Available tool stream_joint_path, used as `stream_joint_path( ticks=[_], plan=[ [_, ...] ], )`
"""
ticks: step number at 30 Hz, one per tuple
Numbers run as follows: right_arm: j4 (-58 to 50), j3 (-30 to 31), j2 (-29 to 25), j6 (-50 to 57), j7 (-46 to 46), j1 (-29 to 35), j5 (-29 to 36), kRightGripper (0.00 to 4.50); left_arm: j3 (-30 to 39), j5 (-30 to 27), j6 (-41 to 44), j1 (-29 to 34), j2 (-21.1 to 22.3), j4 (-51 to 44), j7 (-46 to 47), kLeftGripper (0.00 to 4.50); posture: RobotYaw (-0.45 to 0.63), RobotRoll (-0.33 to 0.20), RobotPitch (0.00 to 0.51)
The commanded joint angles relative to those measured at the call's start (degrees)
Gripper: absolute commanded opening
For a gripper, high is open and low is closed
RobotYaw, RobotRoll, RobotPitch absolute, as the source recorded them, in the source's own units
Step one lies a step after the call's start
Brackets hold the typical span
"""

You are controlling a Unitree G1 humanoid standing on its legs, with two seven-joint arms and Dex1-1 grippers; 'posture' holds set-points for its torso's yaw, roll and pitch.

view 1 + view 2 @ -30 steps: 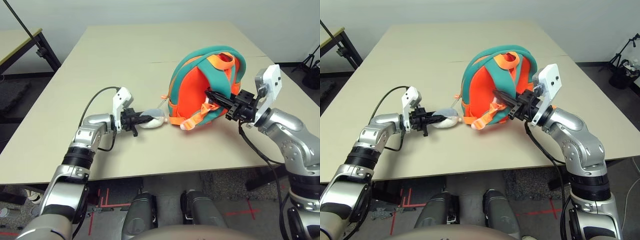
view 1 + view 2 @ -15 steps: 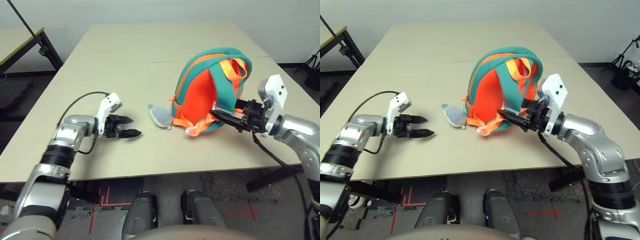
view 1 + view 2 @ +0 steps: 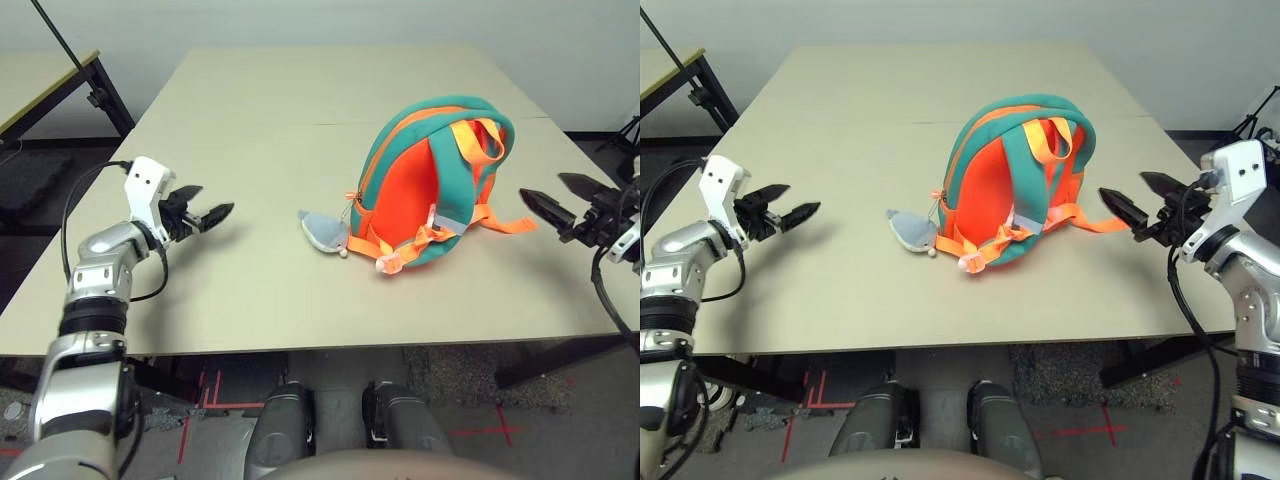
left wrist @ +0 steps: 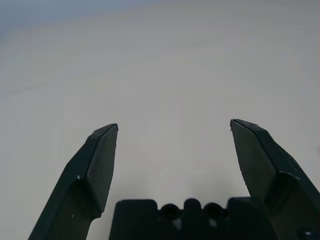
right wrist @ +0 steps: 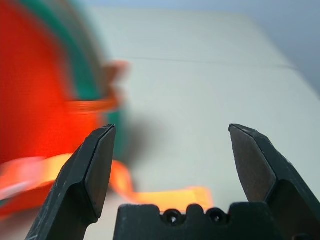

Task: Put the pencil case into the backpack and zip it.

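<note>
Backpack [image 3: 405, 190] on table [image 3: 250, 280], btwn L & R pincers [image 3: 549, 200], untouched.

Silver metal arms [image 3: 95, 345] with black ringed joints carry perforated white plastic wrist brackets [image 3: 1242, 185], thin black cables [image 3: 68, 215] and black, pointed two-fingered claws [image 3: 777, 212].

Eye views: head-height, facing forward and down over table [image 3: 250, 290], backpack [image 3: 405, 190] in both. Wrist views: close, along fingers; right one shares backpack.
</note>
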Motion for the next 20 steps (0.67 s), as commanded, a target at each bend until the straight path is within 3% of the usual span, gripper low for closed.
stream_joint_path(
  ticks=[1,7,20],
  plan=[
    [7.43,-0.83,2.36,-7.56,-5.89,-2.87,-3.18,4.47,3.73,-0.37,-5.04,2.04,-3.62,1.74,9.06,4.50,0.10,0.000,0.058],
    [21.80,-1.45,2.91,-19.49,-14.04,-8.01,-6.75,4.47,4.69,0.55,-8.32,3.36,-8.24,2.76,16.53,4.50,0.12,0.000,0.062],
    [34.08,-1.97,3.26,-26.58,-16.90,-12.19,-6.23,4.47,4.50,-0.06,-9.59,3.42,-9.89,3.95,20.26,4.50,0.13,0.000,0.064]
  ],
)
